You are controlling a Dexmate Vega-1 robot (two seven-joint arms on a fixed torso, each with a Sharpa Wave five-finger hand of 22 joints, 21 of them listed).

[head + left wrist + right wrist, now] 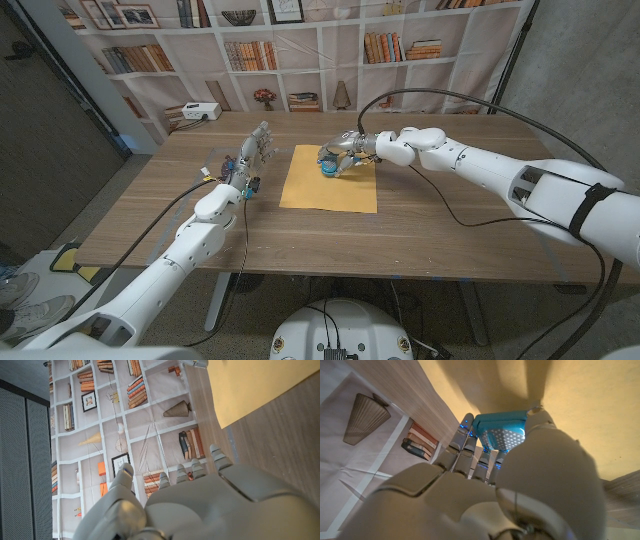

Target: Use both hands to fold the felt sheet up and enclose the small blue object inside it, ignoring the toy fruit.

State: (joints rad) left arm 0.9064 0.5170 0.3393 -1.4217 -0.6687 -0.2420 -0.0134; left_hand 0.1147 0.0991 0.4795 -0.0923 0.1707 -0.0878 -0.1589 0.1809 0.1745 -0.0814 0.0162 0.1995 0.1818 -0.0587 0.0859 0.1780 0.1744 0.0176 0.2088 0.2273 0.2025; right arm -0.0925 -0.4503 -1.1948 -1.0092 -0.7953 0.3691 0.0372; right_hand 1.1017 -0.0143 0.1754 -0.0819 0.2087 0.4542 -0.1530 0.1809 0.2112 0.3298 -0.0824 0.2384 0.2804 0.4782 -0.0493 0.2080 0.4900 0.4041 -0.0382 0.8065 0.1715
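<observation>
On the wooden table (430, 220), a small blue object (329, 167) is being gripped by the right hand (343, 153) over the far part of the yellow felt sheet (330, 185).

Through the right wrist view, the blue object (501, 432), patterned with small dots, is being clasped between the fingers (465, 447) and thumb above the felt sheet (570, 405). Beside the sheet's left edge, the left hand (252, 152) is being held unclenched, fingers spread, nothing grasped. The bookshelf backdrop (300, 50) is being seen behind the table.
</observation>
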